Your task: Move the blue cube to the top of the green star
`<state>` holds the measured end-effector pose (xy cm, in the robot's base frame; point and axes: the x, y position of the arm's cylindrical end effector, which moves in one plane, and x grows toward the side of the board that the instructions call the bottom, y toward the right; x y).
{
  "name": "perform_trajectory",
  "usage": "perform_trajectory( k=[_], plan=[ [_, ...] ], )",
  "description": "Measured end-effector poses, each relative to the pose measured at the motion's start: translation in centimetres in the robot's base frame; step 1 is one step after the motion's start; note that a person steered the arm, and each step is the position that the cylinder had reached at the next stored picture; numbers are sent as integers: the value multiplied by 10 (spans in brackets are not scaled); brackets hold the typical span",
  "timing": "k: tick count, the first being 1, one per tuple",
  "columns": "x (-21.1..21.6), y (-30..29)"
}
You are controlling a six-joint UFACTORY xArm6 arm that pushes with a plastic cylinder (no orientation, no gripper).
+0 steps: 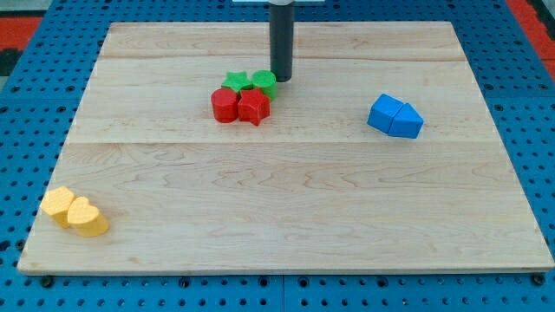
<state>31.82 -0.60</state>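
The blue cube [385, 113] sits at the view's right, touching a blue triangular block [408, 121] on its right side. The green star [236, 82] lies near the board's top middle, touching a green round block [264, 83] on its right. My tip [281, 79] rests on the board just right of the green round block, close to or touching it, far left of the blue cube.
A red round block [225, 105] and a red star [253, 107] sit right below the green blocks, touching them. Two yellow blocks [75, 211] lie at the bottom left corner. The wooden board [286, 217] lies on a blue pegboard.
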Motion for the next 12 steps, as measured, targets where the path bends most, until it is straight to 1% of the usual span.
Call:
perform_trajectory(
  k=[1, 2, 3, 4, 5, 6, 7, 8, 9, 10, 11, 12],
  plan=[
    [-1, 42],
    [-2, 157],
    [40, 248],
    [86, 268],
    [86, 181],
    [86, 142],
    [73, 107],
    [34, 74],
    [16, 97],
    [-5, 86],
    [2, 55],
    [24, 71]
  ],
)
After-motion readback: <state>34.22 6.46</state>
